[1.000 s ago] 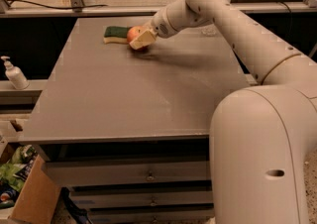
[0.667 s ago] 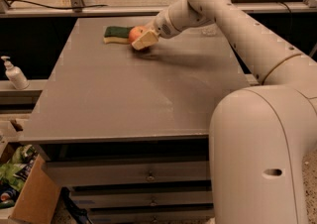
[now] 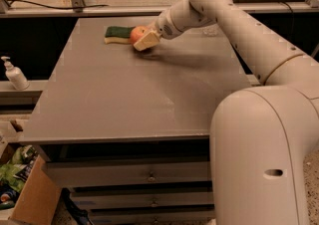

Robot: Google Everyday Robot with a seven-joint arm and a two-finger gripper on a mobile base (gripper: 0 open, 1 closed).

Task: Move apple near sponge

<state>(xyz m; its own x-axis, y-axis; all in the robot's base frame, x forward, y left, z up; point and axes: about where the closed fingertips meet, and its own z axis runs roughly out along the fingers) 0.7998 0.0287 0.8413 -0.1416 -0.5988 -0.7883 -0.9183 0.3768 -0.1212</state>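
The red-orange apple [image 3: 136, 33] is at the far end of the grey table [image 3: 129, 94], right beside the sponge [image 3: 116, 34], which lies flat with its dark green top up and its yellow foam edge showing. My gripper [image 3: 143, 39] reaches in from the right and is opening at the apple. One pale finger [image 3: 147, 41] covers the apple's right front side. The apple touches or nearly touches the sponge's right end. I cannot tell whether the apple rests on the table or hangs just above it.
A white pump bottle [image 3: 14, 74] stands on a ledge left of the table. A cardboard box [image 3: 30, 204] with clutter sits on the floor at the lower left. Drawers [image 3: 149, 174] lie under the tabletop. My arm's large body [image 3: 264, 159] fills the right foreground.
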